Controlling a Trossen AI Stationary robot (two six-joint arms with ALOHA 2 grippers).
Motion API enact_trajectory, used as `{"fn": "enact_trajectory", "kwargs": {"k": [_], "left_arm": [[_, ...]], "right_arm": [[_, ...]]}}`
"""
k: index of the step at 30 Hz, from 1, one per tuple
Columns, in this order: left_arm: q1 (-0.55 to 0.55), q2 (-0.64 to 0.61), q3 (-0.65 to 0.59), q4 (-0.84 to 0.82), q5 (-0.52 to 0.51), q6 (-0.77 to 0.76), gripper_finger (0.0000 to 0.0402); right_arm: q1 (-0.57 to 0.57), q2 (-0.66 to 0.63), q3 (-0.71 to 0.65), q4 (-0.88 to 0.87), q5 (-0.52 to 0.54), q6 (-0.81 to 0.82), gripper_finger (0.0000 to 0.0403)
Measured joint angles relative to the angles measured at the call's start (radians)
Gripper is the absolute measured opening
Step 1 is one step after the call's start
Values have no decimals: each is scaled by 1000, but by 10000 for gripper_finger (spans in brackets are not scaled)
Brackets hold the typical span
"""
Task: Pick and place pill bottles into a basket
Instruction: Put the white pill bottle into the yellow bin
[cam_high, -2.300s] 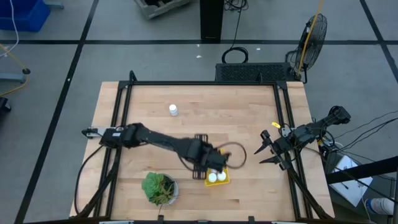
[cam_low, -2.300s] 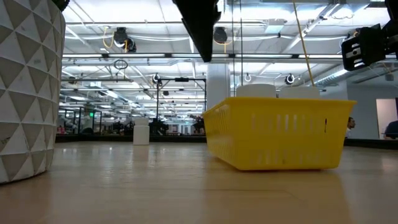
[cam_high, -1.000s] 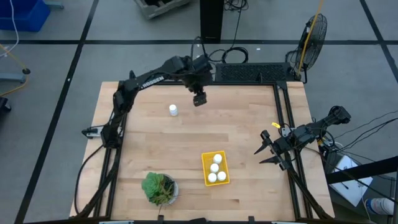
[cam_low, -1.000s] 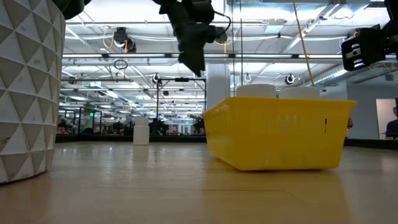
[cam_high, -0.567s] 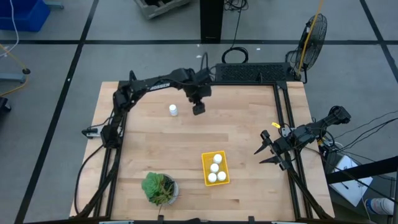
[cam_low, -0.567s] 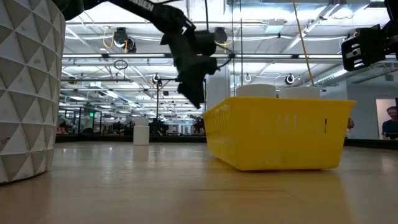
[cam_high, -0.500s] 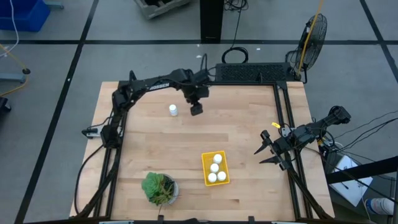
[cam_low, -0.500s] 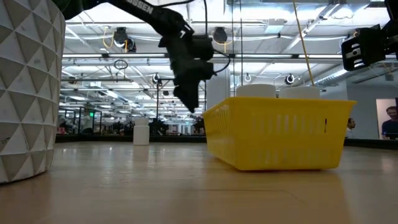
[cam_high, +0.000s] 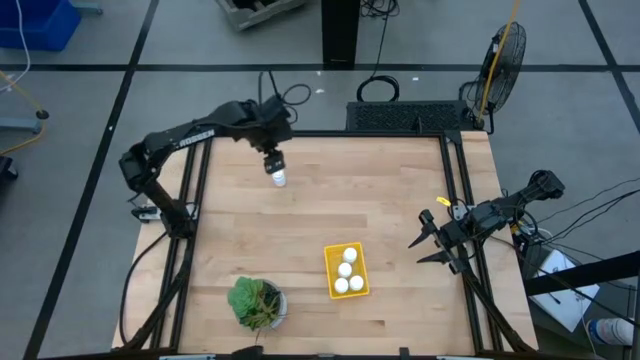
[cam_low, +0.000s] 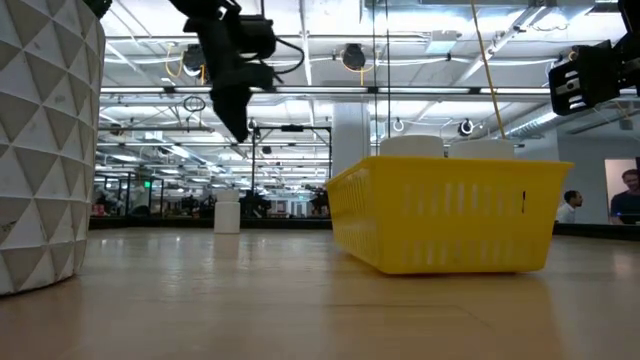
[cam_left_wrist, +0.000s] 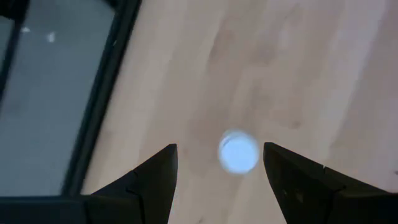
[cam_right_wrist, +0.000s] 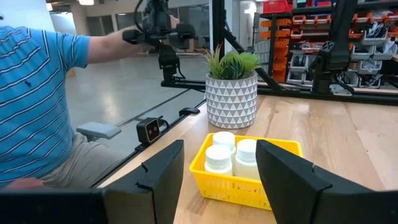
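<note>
One white pill bottle (cam_high: 279, 178) stands upright on its base on the far left part of the table; it also shows in the low view (cam_low: 227, 212) and from above in the left wrist view (cam_left_wrist: 239, 151). My left gripper (cam_high: 274, 161) hangs open above it, fingers pointing down, touching nothing. The yellow basket (cam_high: 347, 271) rests on the table near the middle front and holds several white bottles (cam_right_wrist: 231, 153). My right gripper (cam_high: 419, 243) is open and empty at the table's right edge.
A green potted plant in a white patterned pot (cam_high: 256, 302) stands at the near left of the basket. Black frame rails (cam_high: 196, 190) run along the table's left, far and right sides. A person in a blue striped shirt (cam_right_wrist: 37, 93) shows beyond the table's front side.
My left gripper has swung from above the table's far middle toward the left, and now hangs over the lone bottle. The bottle and the basket have stayed where they were.
</note>
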Motion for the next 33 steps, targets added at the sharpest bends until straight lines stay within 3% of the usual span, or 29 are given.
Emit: {"fn": "enact_trajectory", "kwargs": {"k": [7, 22, 33], "left_arm": [[5, -6, -87, -14, -72, 61, 243], [24, 87, -102, -6, 26, 44, 244], [-5, 90, -102, -6, 58, 18, 244]], "right_arm": [[0, 0, 0, 0, 0, 0, 194], [0, 0, 0, 0, 0, 0, 194], [0, 0, 0, 0, 0, 0, 194]]}}
